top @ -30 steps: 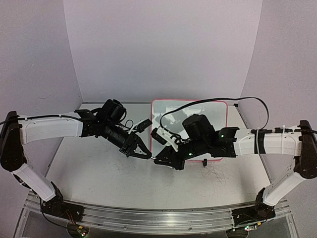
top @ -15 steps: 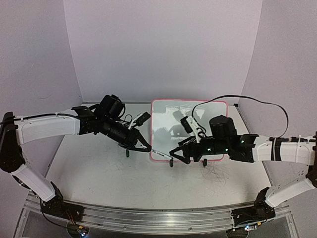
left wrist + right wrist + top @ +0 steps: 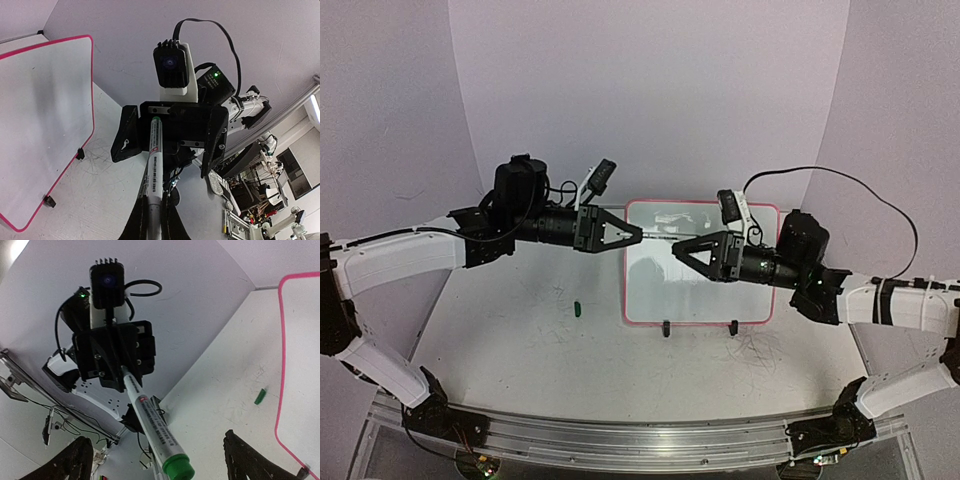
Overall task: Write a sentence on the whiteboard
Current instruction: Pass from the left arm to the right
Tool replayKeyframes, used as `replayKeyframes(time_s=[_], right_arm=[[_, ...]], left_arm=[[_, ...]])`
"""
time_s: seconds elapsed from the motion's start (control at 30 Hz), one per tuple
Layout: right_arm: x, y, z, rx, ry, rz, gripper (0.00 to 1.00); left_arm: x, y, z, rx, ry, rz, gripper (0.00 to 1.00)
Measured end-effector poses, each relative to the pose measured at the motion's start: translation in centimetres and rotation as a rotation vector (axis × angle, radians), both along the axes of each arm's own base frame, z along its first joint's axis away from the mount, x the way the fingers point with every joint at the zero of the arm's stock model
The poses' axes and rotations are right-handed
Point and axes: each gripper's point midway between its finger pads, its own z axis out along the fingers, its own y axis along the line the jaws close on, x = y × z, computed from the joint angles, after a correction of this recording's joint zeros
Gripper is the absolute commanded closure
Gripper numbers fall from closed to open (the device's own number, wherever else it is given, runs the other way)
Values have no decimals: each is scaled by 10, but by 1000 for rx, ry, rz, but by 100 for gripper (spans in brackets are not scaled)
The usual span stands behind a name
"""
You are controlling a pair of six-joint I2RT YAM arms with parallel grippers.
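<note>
Far left, above the table [image 3: 510, 345]: left gripper [image 3: 638, 237] raised and turned level, aimed rightward. Fingers [image 3: 141, 224] pressed together, pinching one end of a marker [image 3: 665, 237].

Lower down, on the tabletop just left of the board: small green piece [image 3: 576, 309], lying alone.

Marker held level in the air, reaching from the left fingers toward the right gripper [image 3: 680, 246]. Green end [image 3: 178, 468] sitting between the right fingers without touching either.

Whiteboard [image 3: 700, 295]: centre rear of the table, pink-framed, propped at a tilt on two small black feet. From above, seen behind and below both grippers and the marker.

Right gripper facing left, opposite the other one. Fingers [image 3: 240, 457] spread wide to either side of the marker's green end, gripping nothing.

Right of the board's feet: faint grey scribbles [image 3: 755, 350] on the tabletop.
</note>
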Motion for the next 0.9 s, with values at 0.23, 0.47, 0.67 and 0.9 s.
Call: replayKeyframes(time_s=[0.23,0.47,0.67,0.9], right_arm=[[-6,-1,46,144,-10,56,31],[-1,9,64,210,-8,95,43],[6,14,55,214,23,108,50],[4,18,56,214,12,166,65]], left_arm=[[5,-7,23,-98,-15,3,100],[-1,-18,24,-128,-5,-28,100],[0,-19,23,-130,5,-33,100],[-1,-17,27,-144,1,-46,100]])
